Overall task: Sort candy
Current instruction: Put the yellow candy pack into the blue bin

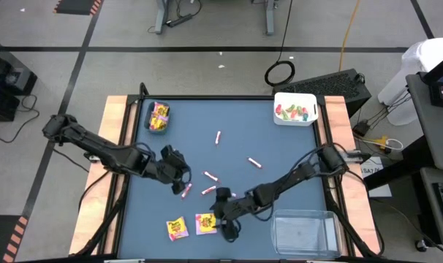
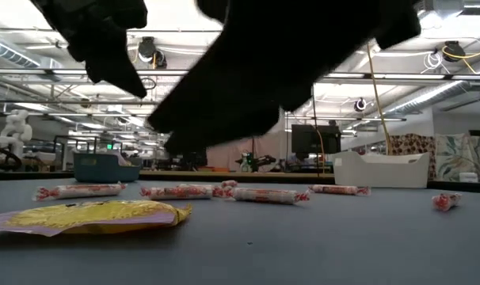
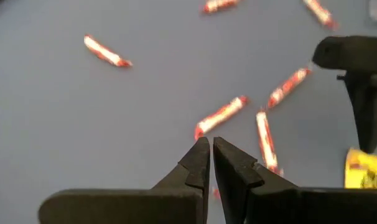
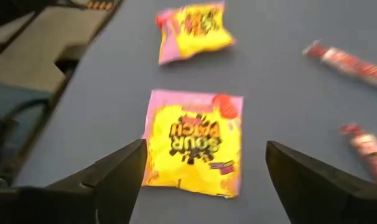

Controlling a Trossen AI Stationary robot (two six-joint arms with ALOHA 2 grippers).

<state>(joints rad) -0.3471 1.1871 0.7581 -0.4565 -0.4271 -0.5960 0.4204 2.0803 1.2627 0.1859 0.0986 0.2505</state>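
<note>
some candy binned, pink-white stick sweets (image 1: 210, 176) loose; wide-open right gripper (image 4: 204, 165) over square yellow packet (image 4: 195, 140); left gripper (image 3: 211, 152) shut, empty.

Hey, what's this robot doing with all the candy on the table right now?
It is sorting candy. The right hand hangs open over a yellow packet lying flat near the table's front edge, not gripping it yet; a second yellow packet lies beside it. The left hand is shut and empty above the scattered pink-white sticks. The teal bin already holds yellow packets, and the white bin holds small wrapped pieces.
</note>
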